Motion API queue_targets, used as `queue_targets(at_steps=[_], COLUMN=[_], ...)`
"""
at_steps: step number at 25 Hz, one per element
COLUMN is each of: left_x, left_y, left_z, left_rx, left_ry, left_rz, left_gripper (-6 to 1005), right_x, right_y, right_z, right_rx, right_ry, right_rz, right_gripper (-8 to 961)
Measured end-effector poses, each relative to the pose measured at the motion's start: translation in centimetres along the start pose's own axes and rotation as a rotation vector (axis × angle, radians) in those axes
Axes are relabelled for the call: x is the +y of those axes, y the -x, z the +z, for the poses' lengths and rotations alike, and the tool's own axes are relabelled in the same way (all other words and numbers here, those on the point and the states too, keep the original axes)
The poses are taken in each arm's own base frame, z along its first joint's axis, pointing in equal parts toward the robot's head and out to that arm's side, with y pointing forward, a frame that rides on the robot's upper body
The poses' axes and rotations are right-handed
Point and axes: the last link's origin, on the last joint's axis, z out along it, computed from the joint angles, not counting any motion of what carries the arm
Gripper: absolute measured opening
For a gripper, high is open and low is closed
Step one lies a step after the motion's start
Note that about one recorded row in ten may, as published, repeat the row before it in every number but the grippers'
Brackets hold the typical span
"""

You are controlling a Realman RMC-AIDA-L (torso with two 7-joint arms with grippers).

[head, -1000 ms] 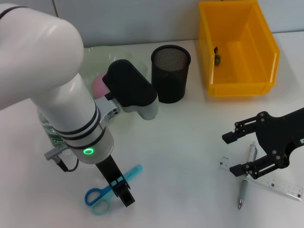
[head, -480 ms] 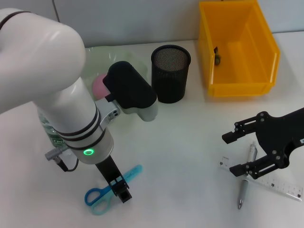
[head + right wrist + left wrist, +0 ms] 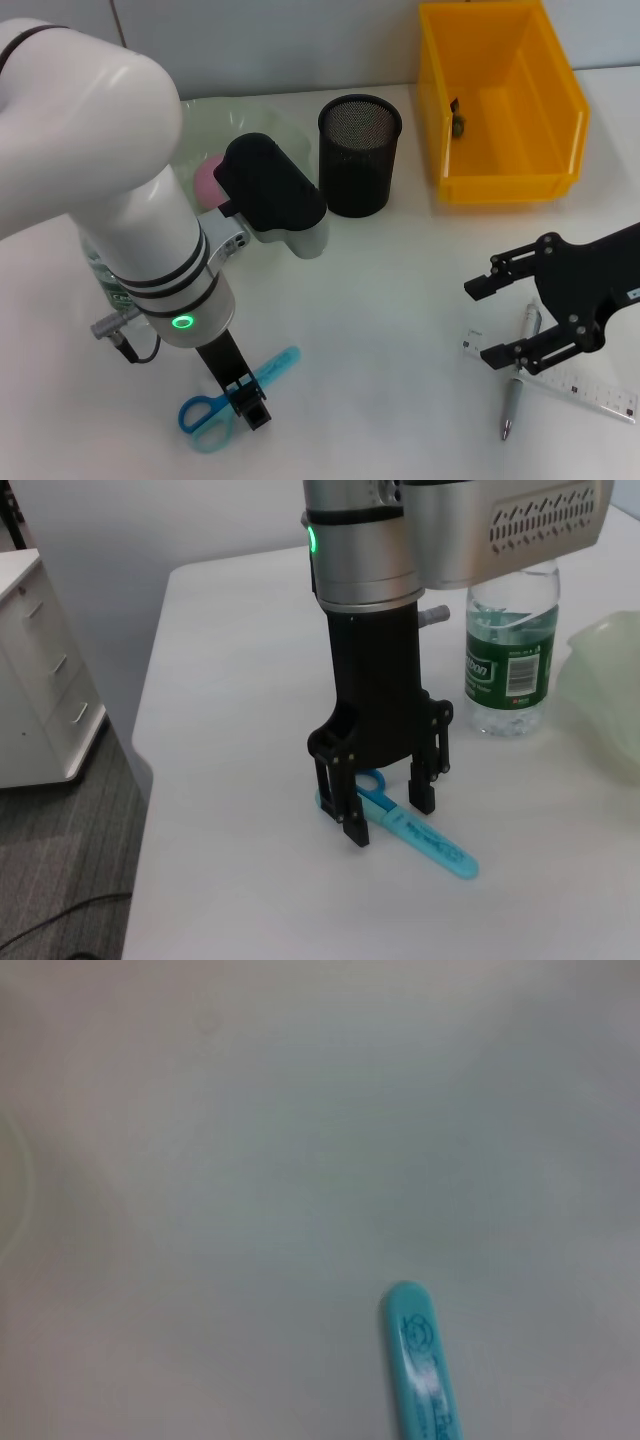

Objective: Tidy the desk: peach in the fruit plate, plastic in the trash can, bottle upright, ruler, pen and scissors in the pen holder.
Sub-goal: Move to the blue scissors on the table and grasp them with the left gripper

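Scissors (image 3: 400, 825) between left gripper (image 3: 385, 810) open fingers (image 3: 352, 825).

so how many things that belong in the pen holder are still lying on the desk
3: the scissors under the left gripper near the desk's front left, and the pen and ruler below the right gripper. None seems hidden.

One scissors (image 3: 232, 393), one pen (image 3: 519, 371), one ruler (image 3: 590, 393), one bottle (image 3: 510, 650), one peach (image 3: 207, 178).
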Motion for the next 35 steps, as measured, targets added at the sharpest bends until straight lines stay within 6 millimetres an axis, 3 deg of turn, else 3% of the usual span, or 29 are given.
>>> queue_targets(at_steps=[35], left_x=[-0.10], left_y=[0.41], left_z=[-0.29], left_rx=[-0.042], left_ry=[-0.009], left_rz=[0.004], left_gripper=[634], right_x=[-0.05], right_y=[0.12], right_z=[0.32], right_rx=[-0.003], right_ry=[-0.004], right_rz=[-0.007], right_gripper=[758])
